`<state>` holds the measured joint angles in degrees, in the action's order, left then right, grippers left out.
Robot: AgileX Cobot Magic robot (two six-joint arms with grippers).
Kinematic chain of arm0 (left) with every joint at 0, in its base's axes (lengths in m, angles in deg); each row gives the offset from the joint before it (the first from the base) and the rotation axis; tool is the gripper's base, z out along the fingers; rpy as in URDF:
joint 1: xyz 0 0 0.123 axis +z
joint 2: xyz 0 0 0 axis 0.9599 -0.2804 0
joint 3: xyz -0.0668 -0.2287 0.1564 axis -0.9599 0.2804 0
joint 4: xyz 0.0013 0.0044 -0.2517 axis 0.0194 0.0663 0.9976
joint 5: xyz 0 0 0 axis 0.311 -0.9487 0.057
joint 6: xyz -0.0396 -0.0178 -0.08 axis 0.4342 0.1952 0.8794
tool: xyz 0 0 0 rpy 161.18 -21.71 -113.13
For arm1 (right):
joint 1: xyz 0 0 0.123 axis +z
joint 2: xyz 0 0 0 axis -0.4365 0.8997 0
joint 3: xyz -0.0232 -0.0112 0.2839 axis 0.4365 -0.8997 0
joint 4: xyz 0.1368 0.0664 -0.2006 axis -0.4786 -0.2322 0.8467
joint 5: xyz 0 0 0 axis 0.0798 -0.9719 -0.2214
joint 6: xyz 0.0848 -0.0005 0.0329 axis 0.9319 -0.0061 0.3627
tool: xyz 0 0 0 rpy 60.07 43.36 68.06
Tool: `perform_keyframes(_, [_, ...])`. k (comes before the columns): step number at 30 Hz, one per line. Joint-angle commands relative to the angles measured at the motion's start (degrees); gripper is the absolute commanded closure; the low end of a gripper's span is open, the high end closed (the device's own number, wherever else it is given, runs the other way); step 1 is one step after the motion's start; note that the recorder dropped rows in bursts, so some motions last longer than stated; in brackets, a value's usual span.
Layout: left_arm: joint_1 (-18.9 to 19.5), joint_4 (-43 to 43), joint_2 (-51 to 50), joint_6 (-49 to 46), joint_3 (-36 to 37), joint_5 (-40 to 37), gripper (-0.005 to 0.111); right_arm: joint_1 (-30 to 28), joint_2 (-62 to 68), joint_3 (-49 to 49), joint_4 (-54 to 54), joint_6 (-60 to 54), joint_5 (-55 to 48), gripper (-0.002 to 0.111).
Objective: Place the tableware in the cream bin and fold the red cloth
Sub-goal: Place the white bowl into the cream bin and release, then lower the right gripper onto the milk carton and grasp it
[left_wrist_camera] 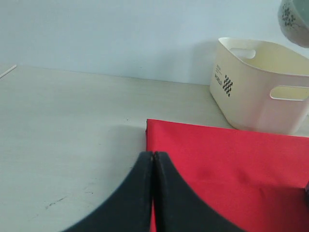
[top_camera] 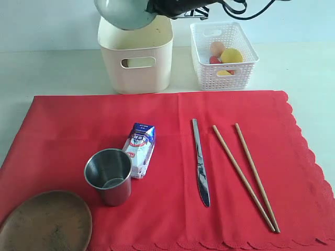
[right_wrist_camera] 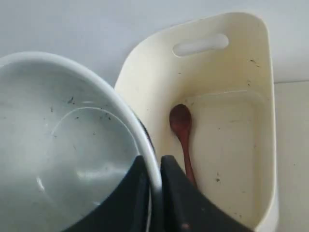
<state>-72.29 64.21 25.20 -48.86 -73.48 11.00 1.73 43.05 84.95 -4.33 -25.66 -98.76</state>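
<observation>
Cream bin (left_wrist_camera: 256, 92) sticker (left_wrist_camera: 223, 83): checker mark, lettering illegible; milk carton (top_camera: 140, 149) print unreadable.

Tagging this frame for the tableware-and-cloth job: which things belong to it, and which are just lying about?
Job: pale bowl, cream bin, wooden spoon inside it, steel cup, wooden plate, table knife, chopsticks, red cloth.
Lying about: milk carton, white lattice basket, egg and lemon in it.

Blue-white milk carton (top_camera: 141, 150) on its side; white lattice basket (top_camera: 201, 49) with an egg (top_camera: 217, 48) and a lemon (top_camera: 231, 55); pale table (top_camera: 52, 73).
</observation>
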Motion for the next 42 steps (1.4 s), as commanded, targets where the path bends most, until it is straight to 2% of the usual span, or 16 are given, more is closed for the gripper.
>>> perform_keyframes(1, [-0.4, -0.4, 0.3, 0.0, 0.0, 0.4, 0.104, -0.3, 1.3, 0.1, 4.5, 3.3, 2.2, 0.080])
perform_keyframes(7, [-0.4, -0.4, 0.3, 0.0, 0.0, 0.4, 0.104, -0.3, 1.8, 0.1, 4.5, 3.5, 2.8, 0.048])
perform_keyframes(10, [-0.4, -0.4, 0.3, 0.0, 0.0, 0.4, 0.104, -0.3, 1.8, 0.1, 4.5, 4.1, 2.1, 0.037])
perform_keyframes(16, [-0.4, -0.4, 0.3, 0.0, 0.0, 0.4, 0.104, -0.7, 0.1, 0.1, 4.5, 4.4, -9.0, 0.037])
perform_keyframes(19, [-0.4, -0.4, 0.3, 0.0, 0.0, 0.4, 0.104, -0.7, -1.4, 0.1, 9.7, 3.8, -14.4, 0.037])
perform_keyframes(25, [-0.4, -0.4, 0.3, 0.0, 0.0, 0.4, 0.104, -0.7, -5.5, 0.1, 18.3, 3.8, -23.8, 0.046])
perform_keyframes(27, [-0.4, -0.4, 0.3, 0.0, 0.0, 0.4, 0.104, -0.7, -6.7, 0.1, 19.0, 3.8, -26.9, 0.054])
perform_keyframes(32, [-0.4, -0.4, 0.3, 0.0, 0.0, 0.4, 0.104, -0.3, -9.2, 0.1, 19.1, 3.6, -33.0, 0.085])
perform_keyframes(37, [-0.4, -0.4, 0.3, 0.0, 0.0, 0.4, 0.104, 0.6, -11.7, -0.9, 19.2, 3.6, -34.6, 0.108])
perform_keyframes(42, [-0.4, -0.4, 0.3, 0.0, 0.0, 0.4, 0.104, 2.9, -15.2, -5.0, 19.2, 3.6, -32.9, 0.108])
